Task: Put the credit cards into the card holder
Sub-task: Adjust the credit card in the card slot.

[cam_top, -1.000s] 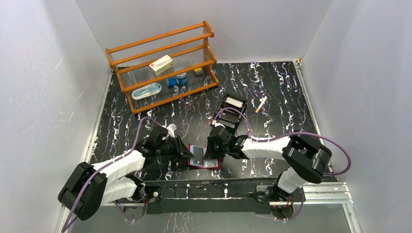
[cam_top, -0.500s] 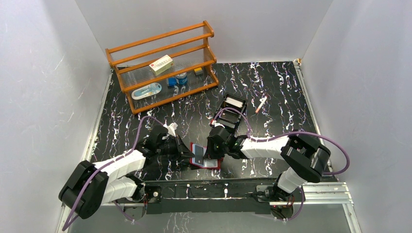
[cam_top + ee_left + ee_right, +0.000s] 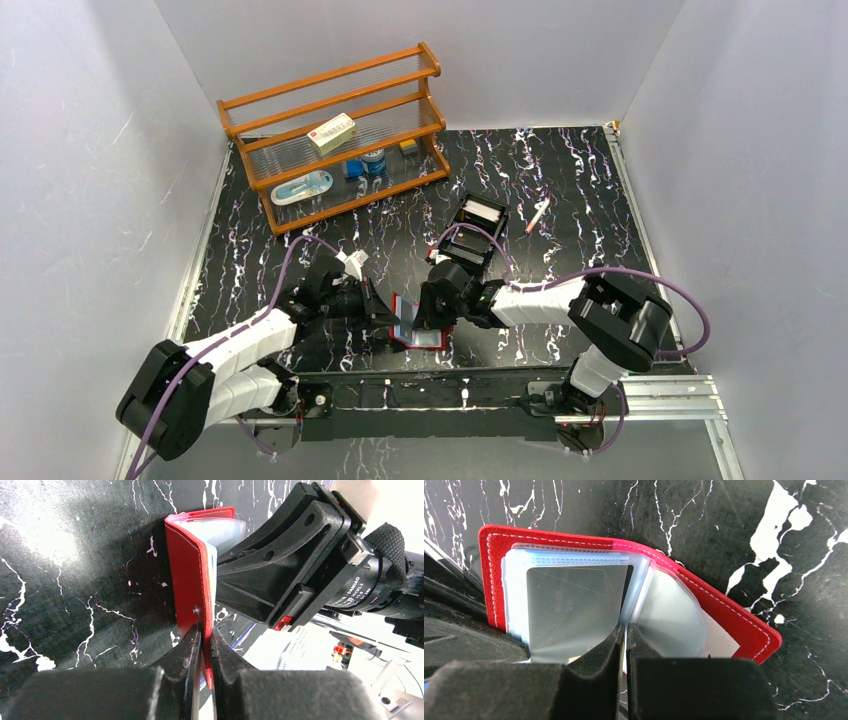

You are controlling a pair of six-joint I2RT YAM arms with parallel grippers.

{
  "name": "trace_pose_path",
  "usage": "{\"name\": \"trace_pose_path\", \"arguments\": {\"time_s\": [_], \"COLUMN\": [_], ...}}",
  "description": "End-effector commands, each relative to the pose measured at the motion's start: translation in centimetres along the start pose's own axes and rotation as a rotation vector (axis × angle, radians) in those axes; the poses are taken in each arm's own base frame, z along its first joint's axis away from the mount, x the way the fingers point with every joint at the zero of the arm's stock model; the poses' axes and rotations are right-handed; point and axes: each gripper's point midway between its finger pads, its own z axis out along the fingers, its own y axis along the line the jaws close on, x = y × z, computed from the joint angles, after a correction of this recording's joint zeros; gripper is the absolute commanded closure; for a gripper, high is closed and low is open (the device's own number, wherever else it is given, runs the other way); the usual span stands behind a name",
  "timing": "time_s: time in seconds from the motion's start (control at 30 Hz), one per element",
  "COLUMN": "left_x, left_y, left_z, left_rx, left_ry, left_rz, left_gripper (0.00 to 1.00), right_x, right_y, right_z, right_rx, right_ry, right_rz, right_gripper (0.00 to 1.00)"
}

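The red card holder (image 3: 432, 340) lies open near the table's front edge. My left gripper (image 3: 383, 313) is shut on its left cover (image 3: 187, 570) and holds that cover upright. My right gripper (image 3: 424, 320) is shut at the holder's clear sleeves (image 3: 664, 615). A grey card face (image 3: 574, 602) shows in the left sleeve. A white card (image 3: 484, 211) lies in the black tray (image 3: 462, 243) behind.
A wooden shelf rack (image 3: 335, 150) at the back left holds a cream box (image 3: 332, 132) and small items. A pen (image 3: 538, 214) lies right of the tray. The two grippers are almost touching over the holder.
My left gripper has raised the holder's left cover more upright. My right gripper has moved slightly left and down.
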Motion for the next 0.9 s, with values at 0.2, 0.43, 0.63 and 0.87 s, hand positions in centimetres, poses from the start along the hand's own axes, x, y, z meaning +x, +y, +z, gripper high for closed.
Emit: {"name": "trace_pose_path", "arguments": {"time_s": [0.2,0.43,0.63,0.87], "left_x": [0.16,0.47,0.57,0.65], "left_y": [-2.83,-2.87,-2.65,-2.15], "left_z": [-0.57,-0.41,-0.11,0.05], "left_rx": [0.104,0.122,0.123,0.102], "left_ry": [0.03,0.037,0.041,0.044], "left_rz": [0.093,0.099,0.094,0.089], "left_gripper": [0.94,0.95,0.92,0.95], "right_x": [-0.32,-0.2,-0.05,0.01], "right_y": [1.43,1.48,1.44,1.34], "right_z": [0.84,1.04,1.19,1.29], "right_rx": [-0.059,-0.064,-0.066,-0.064], "right_ry": [-0.002,0.003,0.008,0.01], "right_rz": [-0.028,-0.026,-0.022,-0.023], "right_gripper": [0.85,0.84,0.84,0.83]}}
